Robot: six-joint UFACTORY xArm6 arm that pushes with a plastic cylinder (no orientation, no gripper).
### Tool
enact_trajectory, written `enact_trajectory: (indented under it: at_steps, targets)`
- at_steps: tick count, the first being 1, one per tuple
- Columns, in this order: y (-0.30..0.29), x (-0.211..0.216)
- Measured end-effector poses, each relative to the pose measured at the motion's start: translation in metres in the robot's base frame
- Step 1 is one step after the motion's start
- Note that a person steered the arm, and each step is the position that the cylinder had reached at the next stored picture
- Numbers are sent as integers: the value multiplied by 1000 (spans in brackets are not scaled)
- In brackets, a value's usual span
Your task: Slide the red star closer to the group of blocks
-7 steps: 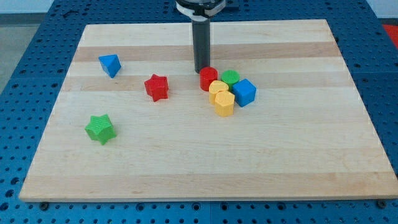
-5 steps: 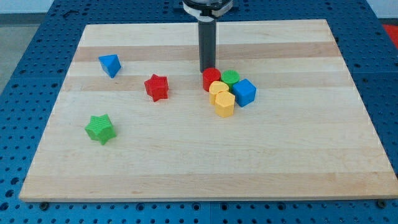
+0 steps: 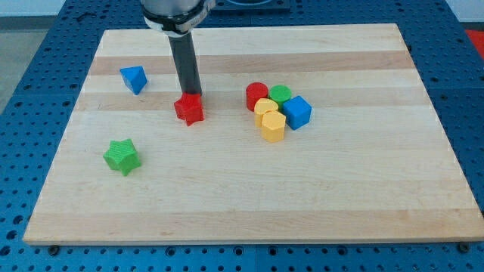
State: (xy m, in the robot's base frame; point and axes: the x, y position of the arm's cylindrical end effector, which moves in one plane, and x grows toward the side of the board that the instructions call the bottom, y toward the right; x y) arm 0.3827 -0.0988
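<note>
The red star [image 3: 190, 110] lies on the wooden board [image 3: 249, 189], left of the middle. My tip [image 3: 189, 94] stands right behind it, at the star's top edge, touching or nearly touching it. The group sits to the view's right of the star: a red cylinder [image 3: 256, 96], a green cylinder [image 3: 280, 94], a blue cube [image 3: 297, 112], a yellow block [image 3: 265, 109] and a yellow hexagonal block [image 3: 273, 126], all packed together. A gap of bare board separates the star from the group.
A blue triangular block [image 3: 134, 78] lies at the upper left. A green star [image 3: 121, 156] lies at the lower left. The board rests on a blue perforated table [image 3: 23, 68].
My tip has moved from beside the red cylinder leftward to just behind the red star. The red cylinder has shifted slightly right and the red star slightly toward the front; the other blocks look unmoved.
</note>
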Motion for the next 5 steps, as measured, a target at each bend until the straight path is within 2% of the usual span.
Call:
enact_trajectory:
  at_steps: [1,3,4,5]
  targets:
    - [4,8]
    - [-46,15]
    - [-40,29]
    - [-7,30]
